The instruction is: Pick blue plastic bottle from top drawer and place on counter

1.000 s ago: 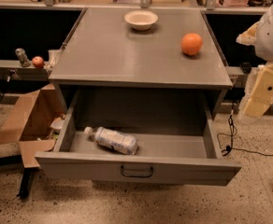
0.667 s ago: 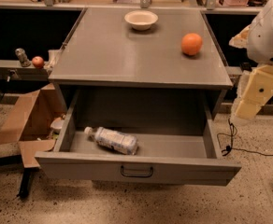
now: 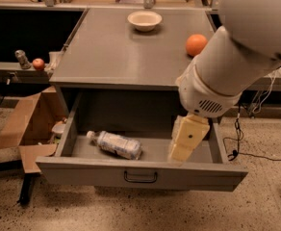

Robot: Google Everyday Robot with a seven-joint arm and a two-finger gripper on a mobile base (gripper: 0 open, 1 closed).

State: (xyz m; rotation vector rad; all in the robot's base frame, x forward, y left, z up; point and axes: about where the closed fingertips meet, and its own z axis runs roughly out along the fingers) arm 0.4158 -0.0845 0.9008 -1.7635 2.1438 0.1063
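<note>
cardboard box (image 3: 27,124) open on the floor far left, apple (image 3: 38,64) on the side shelf above it. drawer (image 3: 140,173) is pulled out; bottle (image 3: 115,145) lies on its side in the drawer's left half, cap pointing left, apart from the walls. counter (image 3: 121,57) above holds a bowl (image 3: 145,19) at the back and an orange (image 3: 196,44) on the right. gripper (image 3: 187,139) hangs over the drawer's right part, near the bottle but not on it; can't tell if it's spread or clenched. bottle looks light and thin-walled, probably squashy and slick, and it may roll. best taken gently across the labelled middle.
</note>
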